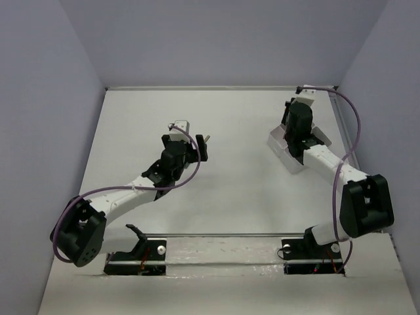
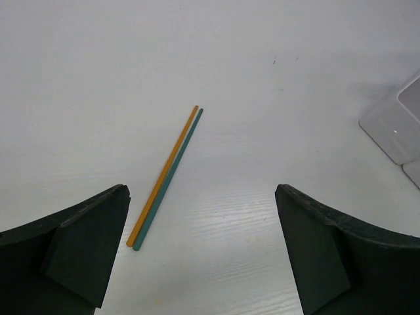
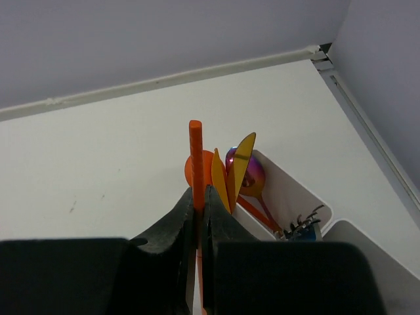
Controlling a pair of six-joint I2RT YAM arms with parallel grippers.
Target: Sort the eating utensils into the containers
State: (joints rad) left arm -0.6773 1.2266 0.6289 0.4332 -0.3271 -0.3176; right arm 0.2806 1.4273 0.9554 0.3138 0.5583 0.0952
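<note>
- The left hand [image 2: 200, 191] is released, its two dark fingers [image 2: 79, 252] spread wide apart and hanging above the white bench [image 2: 262, 79] with nothing between them.
- On the bench below that gap lie an orange chopstick [image 2: 172, 157] and a green chopstick [image 2: 176, 172]. They are side by side, touching along their length, and run diagonally from near the left finger up and away.
- The chopsticks lie closer to the left finger than to the right one, and neither finger touches them.
- A corner of the white container [image 2: 394, 125] shows at the right edge of the left wrist view, well apart from the chopsticks.
- The right hand [image 3: 199, 197] is clenched on a slim orange utensil [image 3: 195, 147], held upright with its ridged handle end sticking up past the fingertips.
- Just behind it, one compartment of the container [image 3: 295, 193] holds upright yellow knives [image 3: 241, 161], an iridescent purple spoon [image 3: 252, 174] and dark fork tines [image 3: 302, 223].
- From above, the right arm reaches over the container [image 1: 290, 161] at the bench's far right, and the left hand [image 1: 186, 142] sits near the middle.
</note>
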